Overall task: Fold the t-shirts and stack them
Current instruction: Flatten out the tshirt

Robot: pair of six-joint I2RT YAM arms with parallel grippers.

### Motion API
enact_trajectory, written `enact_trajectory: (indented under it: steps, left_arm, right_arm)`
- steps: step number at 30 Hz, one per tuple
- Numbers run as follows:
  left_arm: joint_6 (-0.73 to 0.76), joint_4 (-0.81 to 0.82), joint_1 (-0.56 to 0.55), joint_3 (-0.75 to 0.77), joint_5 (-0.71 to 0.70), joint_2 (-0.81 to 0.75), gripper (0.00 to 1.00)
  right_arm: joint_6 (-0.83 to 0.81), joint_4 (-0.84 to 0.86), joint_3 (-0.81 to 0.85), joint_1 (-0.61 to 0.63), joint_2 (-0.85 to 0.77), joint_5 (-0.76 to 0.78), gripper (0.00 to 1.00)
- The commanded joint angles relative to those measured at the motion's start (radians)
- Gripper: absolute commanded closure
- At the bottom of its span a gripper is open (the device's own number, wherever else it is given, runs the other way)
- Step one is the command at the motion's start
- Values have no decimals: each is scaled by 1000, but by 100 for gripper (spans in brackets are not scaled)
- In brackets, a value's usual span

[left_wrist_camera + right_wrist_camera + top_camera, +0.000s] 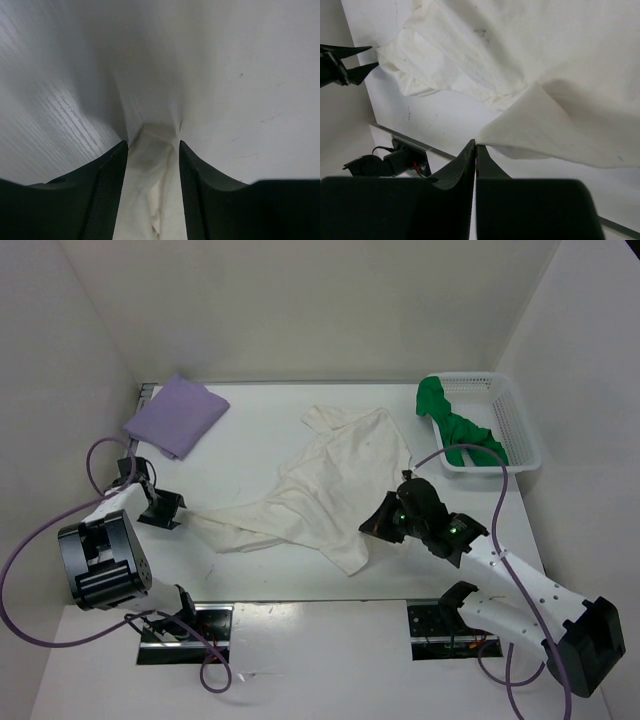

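Note:
A white t-shirt [330,490] lies crumpled across the middle of the table. My right gripper [377,523] is shut on a corner of its near hem and holds that corner lifted [540,125], with the fingertips pinched together [476,144]. At the shirt's left end my left gripper [168,510] stands low with its jaws apart. A narrow bunch of white cloth [150,165] fills the gap between its fingers [107,190]. A folded lavender t-shirt [175,412] rests at the far left corner. The green t-shirt [455,425] lies in the basket.
A white mesh basket [515,420] stands at the far right against the wall. White walls close in the table on three sides. Purple cables [95,455] loop beside the left arm. Metal base plates [185,625] sit at the near edge.

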Motion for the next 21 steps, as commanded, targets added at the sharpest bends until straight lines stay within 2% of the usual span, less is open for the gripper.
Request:
enact_trajectory:
  steps: [1,4,7,12,13,15,18,21]
  left_arm:
    - [-9,19,4,-13,-17,37,47]
    - [0,19,4,-13,-30,50,49]
    - [9,33,4,-22,-44,59,55]
    - [0,72,4,-33,-34,99,77]
    - [0,72,4,-33,-34,111,88]
    - [14,72,4,-11,-34,111,98]
    - [36,72,4,22,-7,61,100]
    - [81,72,4,72,62,-63,100]
  right_arm:
    - [-49,69,10,-17,11,-36,98]
    - [-60,69,10,-40,11,-54,98]
    - [-71,78,19,-51,32,-54,98]
    - [-81,78,29,-51,52,-54,97]
    - [-92,78,38,-51,52,-54,97]
    - [-106,78,52,-51,62,-54,97]
    - [-118,46,96,-60,85,-39,97]
    - [-166,-6,203,-60,95,-19,100]
